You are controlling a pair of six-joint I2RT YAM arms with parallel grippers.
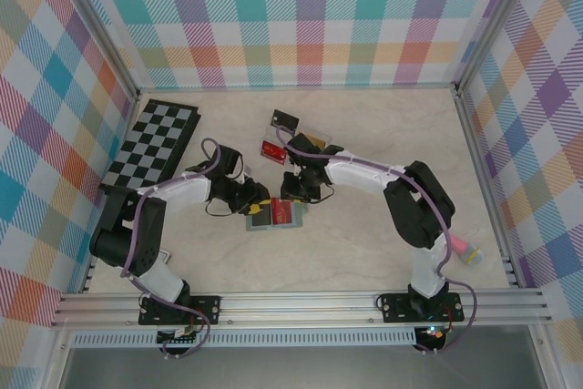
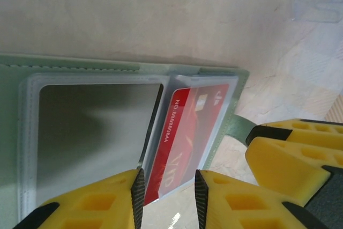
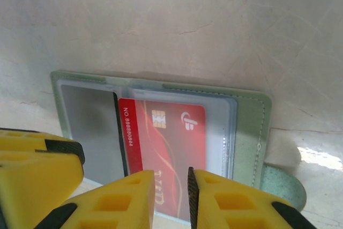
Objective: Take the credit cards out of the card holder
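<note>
Grey-green wallet [image 3: 249, 127] lies open on the worktop [image 3: 187, 20], 1 red card [image 3: 171, 138] in its clear sleeve [image 3: 217, 132]. Over that card's edge the left tool [image 2: 169, 186] and right tool [image 3: 171, 186] stand half-closed; whether they grip it, I cannot tell.

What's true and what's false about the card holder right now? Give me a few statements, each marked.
The card holder lies open. True.
A red card sits in one of its clear slots. True.
The slot beside that card holds a yellow card. False: it looks empty.
The left gripper hangs well away from the holder. False: its fingers straddle the red card's near edge.
The right gripper is down at the holder's edge. True.
</note>
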